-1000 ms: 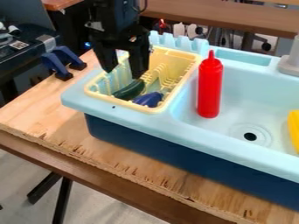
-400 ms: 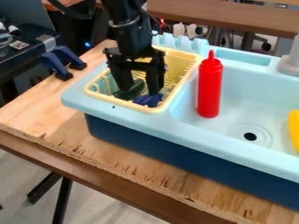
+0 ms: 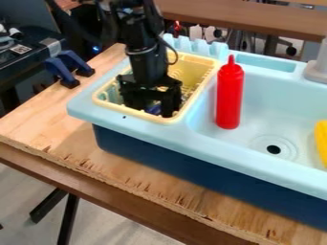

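One stage of the work is done, by my judgement: my arm point(image 3: 146, 52) is down over the light-blue toy sink point(image 3: 191, 136), with its gripper point(image 3: 150, 110) inside the yellow rack point(image 3: 118, 108) at the sink's left end in the view. The gripper is open, its fingers standing apart over a blue-purple item point(image 3: 154, 109), which lies low in the rack by its front wall. Whether either finger touches that item, I cannot tell. No grip is shown and nothing is lifted, so I enter both the hold and the raising as outstanding. On obstructions: the rack's walls rise close around the fingers and leave little room sideways (my fingers are thick, I concede), and the gripper itself hides much of the item. Other things, in descending size: a red squeeze bottle point(image 3: 229, 98) stands upright in the basin, beside the rack but apart from the gripper; a yellow object point(image 3: 321, 141), cut off by the view's right edge, lies farther along; between them is the dark drain hole point(image 3: 273, 149). None of these three blocks my gripper.
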Controlling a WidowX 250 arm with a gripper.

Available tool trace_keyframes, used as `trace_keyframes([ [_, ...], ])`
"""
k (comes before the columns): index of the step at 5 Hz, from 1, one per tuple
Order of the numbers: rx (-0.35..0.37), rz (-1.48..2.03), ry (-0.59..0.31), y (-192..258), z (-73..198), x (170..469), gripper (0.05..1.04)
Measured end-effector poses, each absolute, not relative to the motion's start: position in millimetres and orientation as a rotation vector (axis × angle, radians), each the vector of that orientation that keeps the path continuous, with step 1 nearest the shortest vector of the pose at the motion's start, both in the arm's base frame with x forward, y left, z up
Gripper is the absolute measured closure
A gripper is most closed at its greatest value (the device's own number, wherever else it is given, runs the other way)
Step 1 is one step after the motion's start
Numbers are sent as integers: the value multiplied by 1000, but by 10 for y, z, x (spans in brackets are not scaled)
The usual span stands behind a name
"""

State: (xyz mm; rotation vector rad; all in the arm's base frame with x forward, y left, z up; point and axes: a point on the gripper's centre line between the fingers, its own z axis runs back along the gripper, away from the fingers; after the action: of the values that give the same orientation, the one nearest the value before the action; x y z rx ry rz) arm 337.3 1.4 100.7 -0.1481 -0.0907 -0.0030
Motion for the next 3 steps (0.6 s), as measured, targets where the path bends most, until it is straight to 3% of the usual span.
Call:
trace_keyframes([
  [1, -134, 5, -76, 7, 931, 3354, 134],
  [2, -91, 6, -106, -6, 924, 3352, 394],
  [3, -81, -2, -111, -13, 940, 3338, 407],
])
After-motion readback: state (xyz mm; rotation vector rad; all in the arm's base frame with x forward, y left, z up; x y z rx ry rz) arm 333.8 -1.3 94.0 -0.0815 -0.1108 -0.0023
